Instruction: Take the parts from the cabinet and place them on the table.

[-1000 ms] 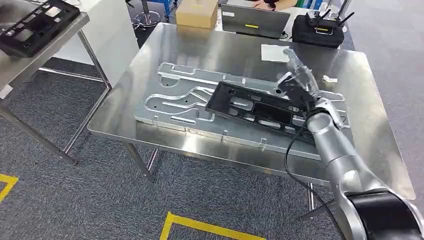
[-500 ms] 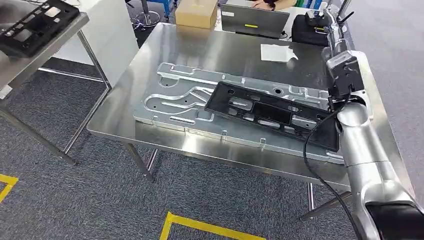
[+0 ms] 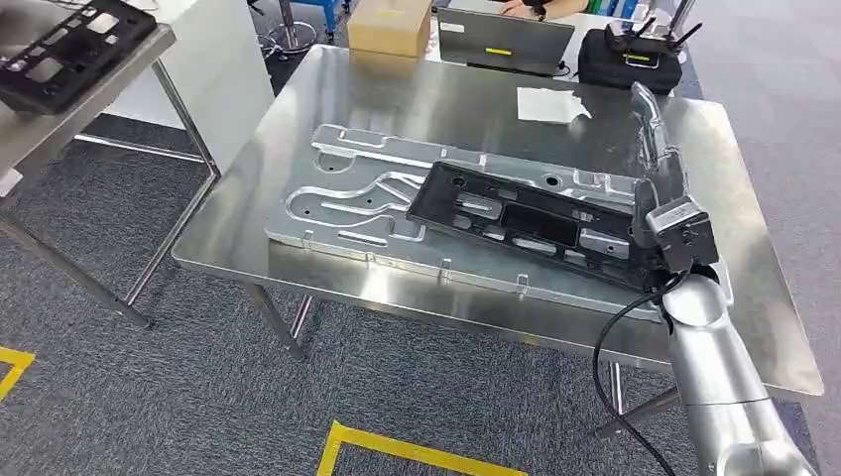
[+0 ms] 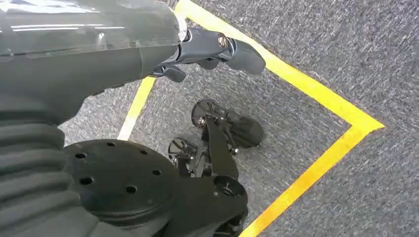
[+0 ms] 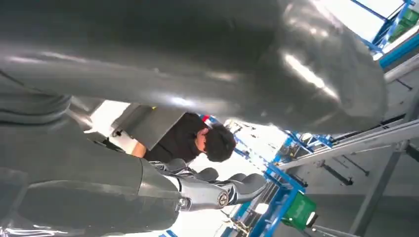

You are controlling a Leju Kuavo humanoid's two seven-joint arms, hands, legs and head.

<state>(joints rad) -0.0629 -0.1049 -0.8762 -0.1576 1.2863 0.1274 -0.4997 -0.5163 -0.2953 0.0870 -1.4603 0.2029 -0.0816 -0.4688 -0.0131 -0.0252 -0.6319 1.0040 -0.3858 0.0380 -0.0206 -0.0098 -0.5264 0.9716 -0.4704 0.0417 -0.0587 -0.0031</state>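
Black part (image 3: pixel 536 223) on silver alu plate (image 3: pixel 342 193), shiny steel table (image 3: pixel 417 99), grey carpet (image 3: pixel 149 397) w/ yellow tape lines (image 3: pixel 397 448), tan box (image 3: pixel 390 26).

You won't find any legible text, label or number here; the yellow sticker (image 3: pixel 499 52) beyond the fingers (image 3: pixel 650 124) is unreadable.

Workshop or lab: steel table (image 3: pixel 417 99), grey carpet (image 3: pixel 149 397) with yellow floor tape (image 3: pixel 397 448), blue racking (image 5: pixel 276 187).
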